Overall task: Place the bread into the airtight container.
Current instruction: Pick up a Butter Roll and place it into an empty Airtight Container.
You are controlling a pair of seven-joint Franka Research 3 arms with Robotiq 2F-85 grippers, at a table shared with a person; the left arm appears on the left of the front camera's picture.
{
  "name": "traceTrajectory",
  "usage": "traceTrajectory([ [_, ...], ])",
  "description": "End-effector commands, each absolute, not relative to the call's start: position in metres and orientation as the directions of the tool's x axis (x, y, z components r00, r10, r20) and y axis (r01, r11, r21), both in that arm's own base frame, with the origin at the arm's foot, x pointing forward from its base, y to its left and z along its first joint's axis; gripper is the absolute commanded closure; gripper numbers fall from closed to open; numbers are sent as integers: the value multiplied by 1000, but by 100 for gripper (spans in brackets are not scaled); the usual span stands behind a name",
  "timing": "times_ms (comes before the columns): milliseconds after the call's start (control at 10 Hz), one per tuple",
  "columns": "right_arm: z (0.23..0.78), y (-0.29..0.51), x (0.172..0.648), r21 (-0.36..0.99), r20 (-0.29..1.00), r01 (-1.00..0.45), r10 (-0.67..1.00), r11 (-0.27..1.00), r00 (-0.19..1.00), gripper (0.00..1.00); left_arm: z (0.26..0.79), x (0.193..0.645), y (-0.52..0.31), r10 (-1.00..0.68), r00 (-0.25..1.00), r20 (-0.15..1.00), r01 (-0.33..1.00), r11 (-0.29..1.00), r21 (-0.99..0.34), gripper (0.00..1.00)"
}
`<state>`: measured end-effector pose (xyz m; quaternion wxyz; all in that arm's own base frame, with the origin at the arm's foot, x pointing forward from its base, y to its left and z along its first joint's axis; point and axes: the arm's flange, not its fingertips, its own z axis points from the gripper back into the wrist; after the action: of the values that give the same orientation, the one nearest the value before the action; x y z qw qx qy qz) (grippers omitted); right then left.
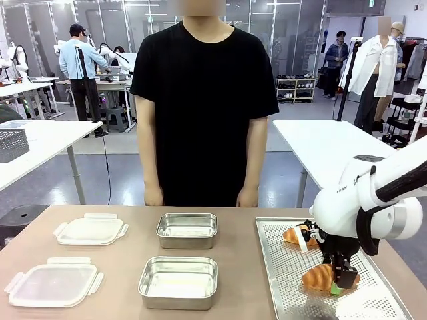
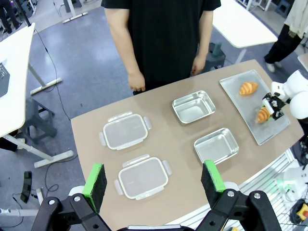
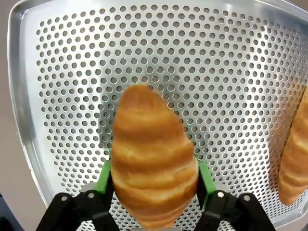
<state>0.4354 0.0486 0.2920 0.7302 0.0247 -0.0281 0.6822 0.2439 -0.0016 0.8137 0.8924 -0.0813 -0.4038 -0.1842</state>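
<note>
On the perforated tray (image 1: 280, 280) at the right lie two croissants, the bread. My right gripper (image 1: 339, 283) is down on the nearer bread (image 1: 317, 276); in the right wrist view its green pads (image 3: 103, 178) press both sides of the bread (image 3: 153, 154), which rests on the tray (image 3: 216, 57). The second bread (image 1: 297, 235) lies farther back on the tray. Two open steel airtight containers (image 1: 187, 230) (image 1: 178, 281) sit mid-table. My left gripper (image 2: 154, 183) hangs open high above the table, holding nothing.
Two clear plastic lids (image 1: 90, 230) (image 1: 53, 283) lie at the left of the table. A person in a black shirt (image 1: 200, 100) stands at the far edge with hands down. The second croissant (image 3: 293, 163) lies apart from the gripped one.
</note>
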Motion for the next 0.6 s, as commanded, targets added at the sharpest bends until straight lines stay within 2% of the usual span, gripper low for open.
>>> traceTrajectory([
  [0, 287, 48, 434, -8, 71, -998, 996, 63, 62, 40, 816, 243, -1, -271, 603, 750, 395, 918, 15, 0],
  [100, 292, 48, 432, 2, 90, -998, 994, 66, 66, 45, 816, 243, -1, -271, 603, 750, 395, 918, 15, 0],
  [200, 303, 49, 428, 5, 119, -998, 991, 63, 64, 45, 816, 243, -1, -271, 603, 750, 395, 918, 15, 0],
  [500, 368, 71, 410, -29, 101, -999, 994, 46, 43, 45, 816, 243, -1, -271, 603, 750, 395, 918, 15, 0],
])
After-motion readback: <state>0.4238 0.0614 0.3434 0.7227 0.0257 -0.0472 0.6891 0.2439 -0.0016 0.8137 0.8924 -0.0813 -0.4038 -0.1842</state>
